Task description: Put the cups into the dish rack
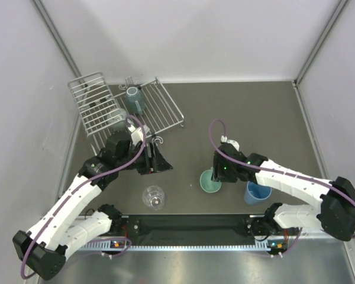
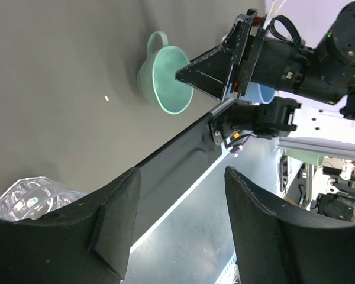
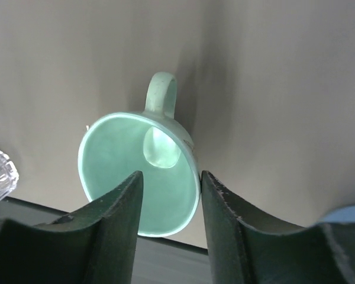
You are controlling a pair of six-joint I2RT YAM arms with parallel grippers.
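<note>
Two arms reach over the dark table in the overhead view. The dish rack stands at the far left, with the grey-teal mug sitting on its flat grid. The left gripper hangs just in front of the rack, near a clear glass that stands on the table. The right gripper is at the mint-green mug, and the blue tumbler stands just beside it.

From the left wrist, the fingers stand spread with nothing between them. The glass is at the lower left, the mint-green mug farther off.

From the right wrist, the fingers are apart and straddle the upright mug's rim, one over the bowl and one outside. No pinch shows.
</note>
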